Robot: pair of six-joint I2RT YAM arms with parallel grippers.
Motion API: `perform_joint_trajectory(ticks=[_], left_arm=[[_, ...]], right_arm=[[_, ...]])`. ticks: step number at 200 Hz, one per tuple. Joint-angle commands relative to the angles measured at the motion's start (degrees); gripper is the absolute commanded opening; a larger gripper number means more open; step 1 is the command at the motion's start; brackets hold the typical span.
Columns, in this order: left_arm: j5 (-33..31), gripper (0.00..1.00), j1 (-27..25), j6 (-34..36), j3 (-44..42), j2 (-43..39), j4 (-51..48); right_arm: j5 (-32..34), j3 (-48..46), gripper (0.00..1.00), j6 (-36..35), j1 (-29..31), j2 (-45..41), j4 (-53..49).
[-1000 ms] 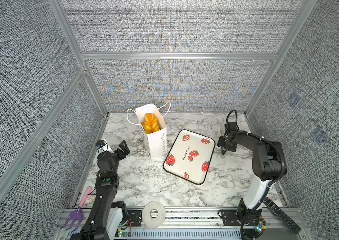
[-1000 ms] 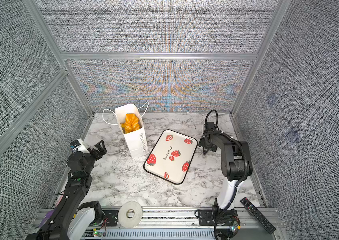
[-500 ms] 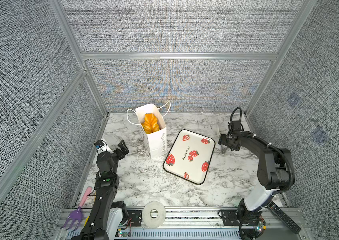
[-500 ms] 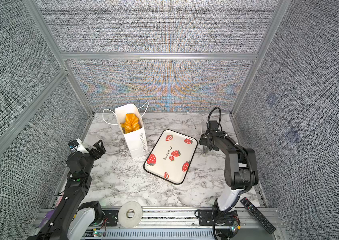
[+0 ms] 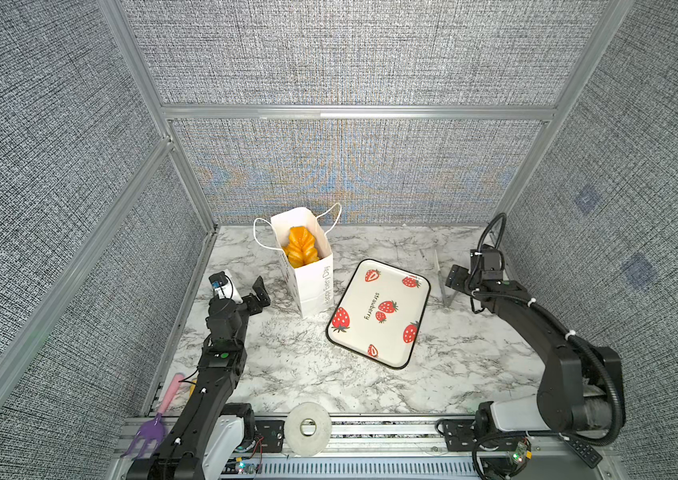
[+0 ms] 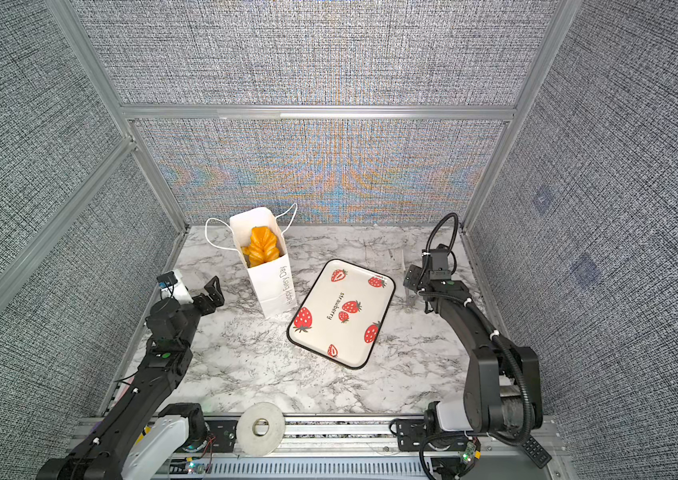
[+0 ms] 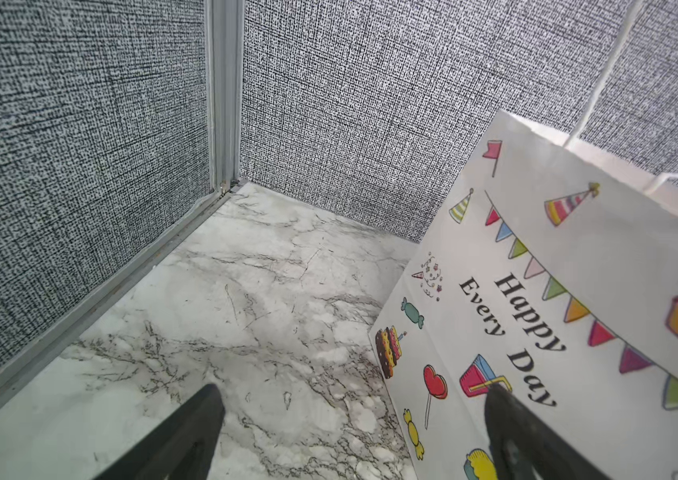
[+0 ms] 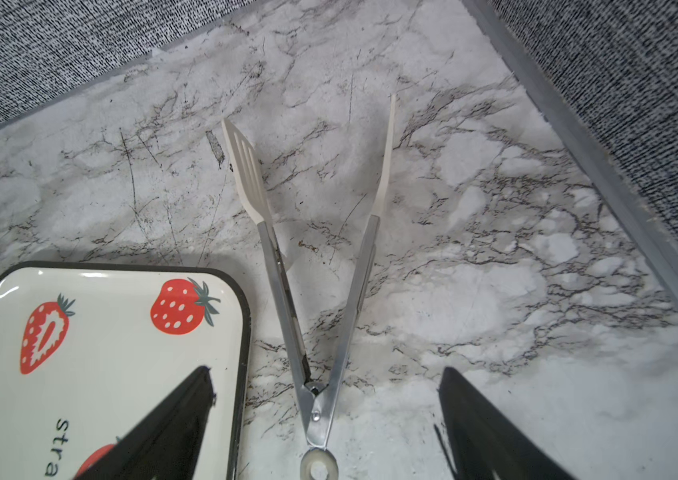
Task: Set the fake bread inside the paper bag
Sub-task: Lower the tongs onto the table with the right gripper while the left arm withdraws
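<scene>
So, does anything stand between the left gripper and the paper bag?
Nothing visible does. The open left gripper sits close beside the paper bag's printed side, with only marble tabletop between them. The fake bread is already inside.

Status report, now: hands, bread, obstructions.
Left hand open beside the paper bag. Right hand open over the tongs, holding nothing. Fake bread in the bag; strawberry tray empty. Nothing blocking the bag mouth.

left gripper [image 7: 352, 388] spread wide, right gripper [image 8: 325, 370] too
</scene>
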Motion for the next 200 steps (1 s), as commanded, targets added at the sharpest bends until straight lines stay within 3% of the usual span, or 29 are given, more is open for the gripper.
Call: perform_joint_trajectory(ticks=[1,43,85,123,167,200], left_arm=[[-4.05,0.99,-1.69,4.31,-1.76,0.17,7.08],[-8.70,0.99,-3.48,11.21,-7.91,2.16,18.35],[-12.44,0.99,-3.47,19.65,-10.97,6.29,26.71],[-17.88,0.99,-3.41,17.01,-9.26,16.97,30.43],[-12.99,0.99,-3.42,21.37,-10.41,29.12,47.63],[-12.12,0.99,-3.30,21.58,-9.45,34.03,50.50]], right_arm=[[2.28,-4.65,0.86,-1.86,0.69,-2.91,8.75],[7.18,-14.33,0.99,-6.34,2.63,-7.95,21.56],[9.77,-20.35,0.99,-9.90,3.36,-9.57,30.57],[11.17,-21.51,0.99,-12.65,3.37,-8.72,32.61],[9.68,-25.93,0.99,-17.75,3.39,-9.19,40.32],[7.97,-31.05,0.99,-20.45,2.97,-8.27,51.02]])
